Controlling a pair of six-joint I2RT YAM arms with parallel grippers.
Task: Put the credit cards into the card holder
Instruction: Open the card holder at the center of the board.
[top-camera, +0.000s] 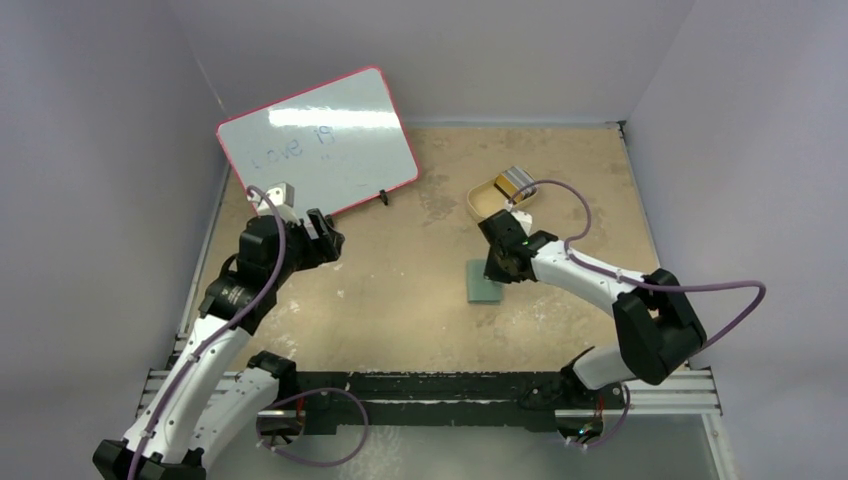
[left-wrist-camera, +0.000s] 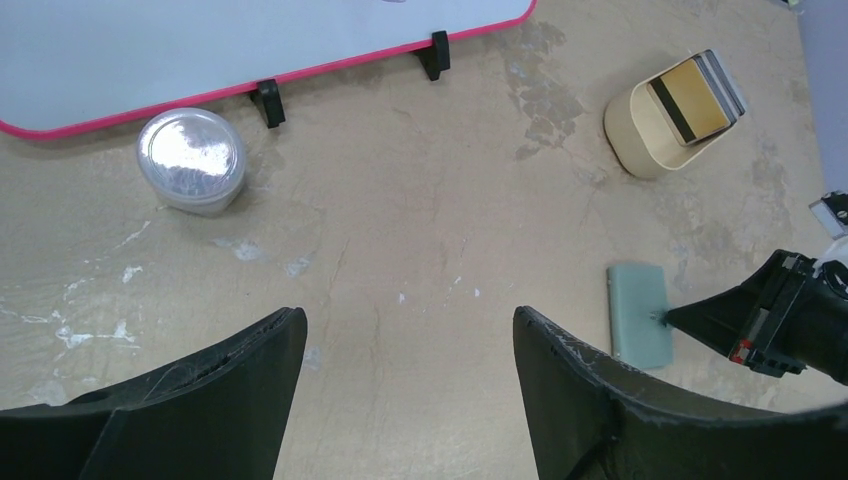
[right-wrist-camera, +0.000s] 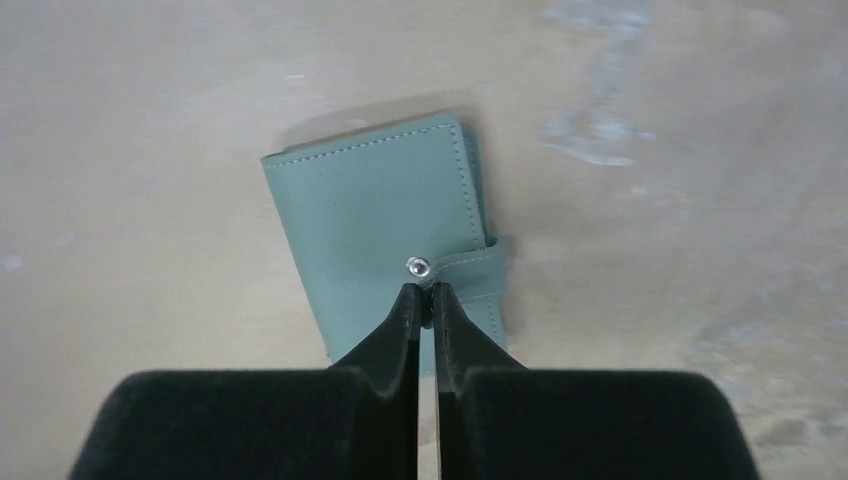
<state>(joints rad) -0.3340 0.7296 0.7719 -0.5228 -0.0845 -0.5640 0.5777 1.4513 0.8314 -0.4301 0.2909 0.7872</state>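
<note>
The card holder (right-wrist-camera: 370, 210) is a grey-green wallet lying folded shut on the table (top-camera: 420, 300), also seen as card holder (top-camera: 484, 281) and card holder (left-wrist-camera: 640, 312). My right gripper (right-wrist-camera: 424, 295) is down on it, its jaws shut and pinching the strap tab just beside the pale snap button (right-wrist-camera: 418, 265). The credit cards (left-wrist-camera: 695, 98), gold on top with a dark stripe, stand stacked in a tan tray (left-wrist-camera: 632, 135) behind the wallet; from above they are the credit cards (top-camera: 516, 181). My left gripper (left-wrist-camera: 410, 325) hangs open and empty over bare table at the left.
A pink-framed whiteboard (top-camera: 315, 145) leans on black feet at the back left. A round clear lidded tub (left-wrist-camera: 191, 158) sits in front of it. Grey walls close in the table on three sides.
</note>
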